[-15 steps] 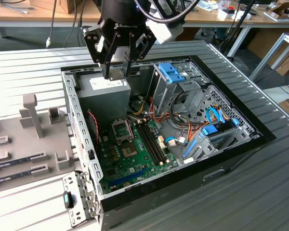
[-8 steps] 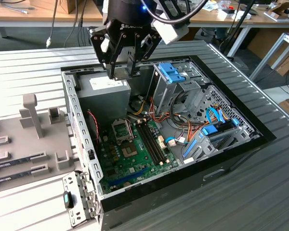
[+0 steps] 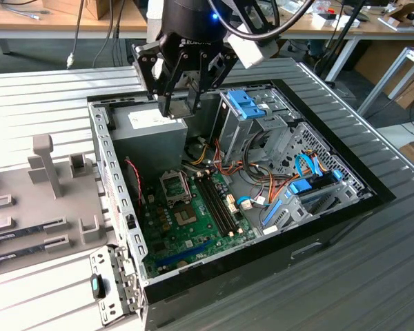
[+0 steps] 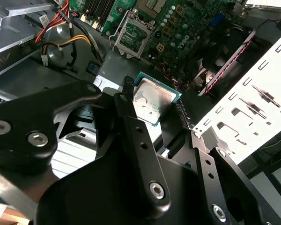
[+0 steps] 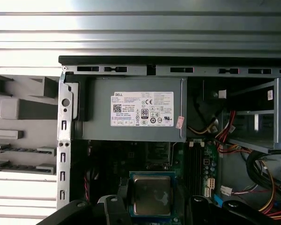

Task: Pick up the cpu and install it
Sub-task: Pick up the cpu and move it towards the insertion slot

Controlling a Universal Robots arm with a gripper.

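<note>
The arm's fingers (image 4: 127, 96) were clamped on the cpu (image 4: 153, 101), gripping it by two opposite edges over the open case (image 3: 331, 217) on the ribbed tabletop (image 3: 379, 276). In both wrist views the chip sat flat between the two black tips, its silvery top facing back up the fingers and its green rim showing at the edges; in the first wrist view the cpu (image 5: 151, 195) filled the gap from one finger to the other.

The relation that mattered was chip to socket. The socket (image 4: 133, 37) lay open on the green board (image 3: 193, 224), down past the fingertips and well apart from them. By the look of it, that was a gap in height more than to the side. In the first wrist view the socket (image 5: 157, 150) appeared just off the chip's edge, on the side of the grey power supply (image 5: 136, 110) rather than squarely beneath the fingers. The chip's edges ran roughly parallel to the socket frame, though which corner matched which could not be told.

In the exterior view the fingers (image 3: 171, 103) hung above the case — nothing was seated in the socket (image 3: 174, 185).
</note>
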